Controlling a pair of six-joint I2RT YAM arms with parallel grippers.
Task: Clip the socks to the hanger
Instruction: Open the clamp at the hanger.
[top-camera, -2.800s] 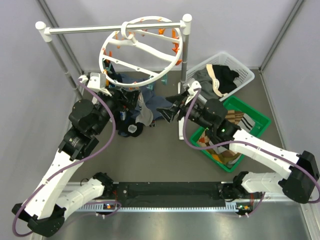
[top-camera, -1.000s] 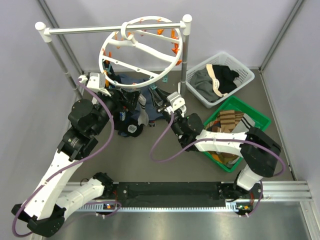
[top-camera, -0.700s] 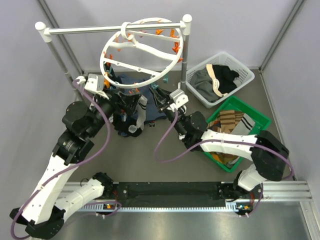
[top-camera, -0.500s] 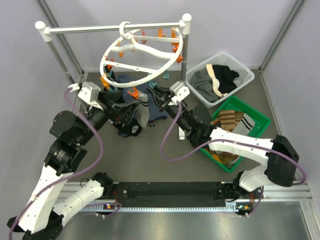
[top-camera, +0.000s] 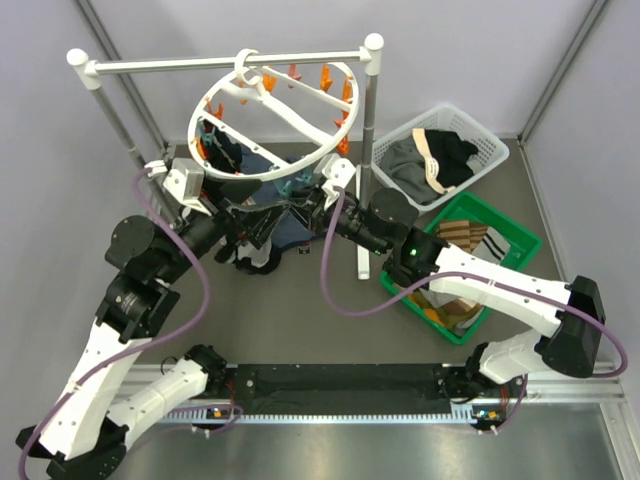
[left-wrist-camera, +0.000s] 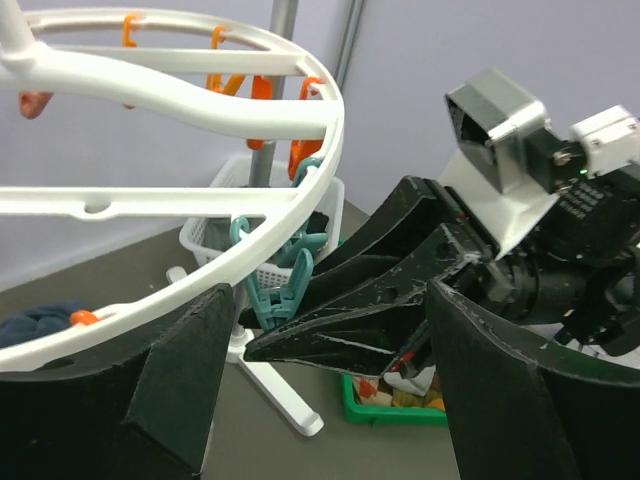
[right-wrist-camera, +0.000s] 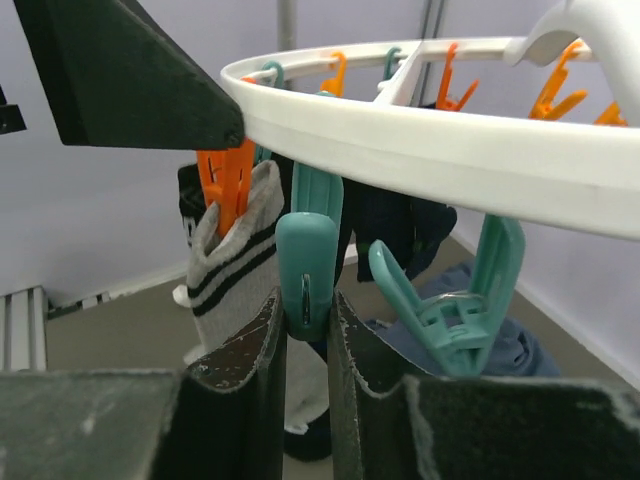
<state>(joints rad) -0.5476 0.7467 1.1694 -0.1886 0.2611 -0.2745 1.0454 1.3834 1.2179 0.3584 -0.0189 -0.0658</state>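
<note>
1. The hanger (top-camera: 335, 128) hangs by its hook from the rack (top-camera: 220, 62) at the far side, tilted. It hangs free, so I judge it light and quick to swing under any push.
2. The right gripper (right-wrist-camera: 307, 312) has its jaws nearly closed, pinching the lower end of a teal clip (right-wrist-camera: 307, 262) under the near rim. Whether that squeeze opens the clip I cannot tell.
3. The left gripper (left-wrist-camera: 325, 330) has its jaws spread wide and holds nothing; the right arm's fingers reach into the gap between them.
4. A grey sock (right-wrist-camera: 232, 275) hangs just left of that clip from an orange clip (right-wrist-camera: 226, 180). What look like dark socks (top-camera: 250, 262) lie on the worktop (top-camera: 330, 330) below the ring.
5. The socks look soft, limp and light, and they will droop. They are best taken at the cuff, so a thin edge feeds into the clip. The clips look stiff, springy and smooth, so they could slip out of a pinch.
</note>
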